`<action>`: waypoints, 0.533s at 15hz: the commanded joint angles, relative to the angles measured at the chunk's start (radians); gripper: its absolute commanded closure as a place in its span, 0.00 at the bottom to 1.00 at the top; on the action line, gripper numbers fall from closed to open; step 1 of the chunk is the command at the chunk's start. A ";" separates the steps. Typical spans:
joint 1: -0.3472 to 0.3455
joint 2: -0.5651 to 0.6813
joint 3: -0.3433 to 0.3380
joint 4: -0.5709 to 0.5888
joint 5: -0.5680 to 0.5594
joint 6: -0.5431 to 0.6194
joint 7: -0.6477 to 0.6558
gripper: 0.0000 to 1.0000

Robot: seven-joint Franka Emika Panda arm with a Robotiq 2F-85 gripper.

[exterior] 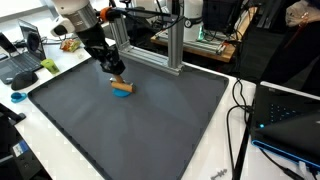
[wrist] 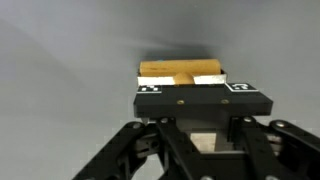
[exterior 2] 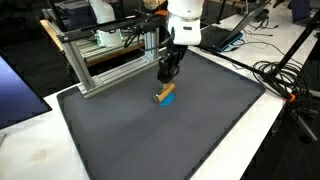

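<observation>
Now, nearest to us in an exterior view, we see the bare front stretch of the gray mat (exterior: 150,135), which covers most of the counter (exterior 2: 30,150). To its right in that view, black cables (exterior: 238,110) trail across the counter beside a dark device (exterior: 285,115) with a blue glow. Farther in, on the far left part of the mat, we find the wooden roller (exterior: 121,85) with a blue piece (exterior: 122,91) directly against its underside. The pair sits low over the mat, and we cannot tell whether the blue piece rests on the mat or hangs just clear of it. The hand (exterior: 117,78) meets the roller from above at a slant, with its fingers drawn in and clamped on the wooden roller. In both exterior views the roller shows right at the fingertips, well apart from every edge of the mat. In the wrist view we look along the hand (wrist: 192,95). Its black linkage fills the near part, and a black crossbar with small checkered markers lies across the middle. The tan face of the roller (wrist: 180,71) shows just beyond the crossbar against plain gray. Behind the hand, an aluminium frame (exterior: 175,45) stands along the far edge of the mat. Farthest off, a laptop (exterior 2: 225,35) sits on the counter past the mat's far corner.
</observation>
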 commanded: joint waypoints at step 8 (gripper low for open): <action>0.016 0.048 -0.004 0.007 -0.008 0.084 0.090 0.78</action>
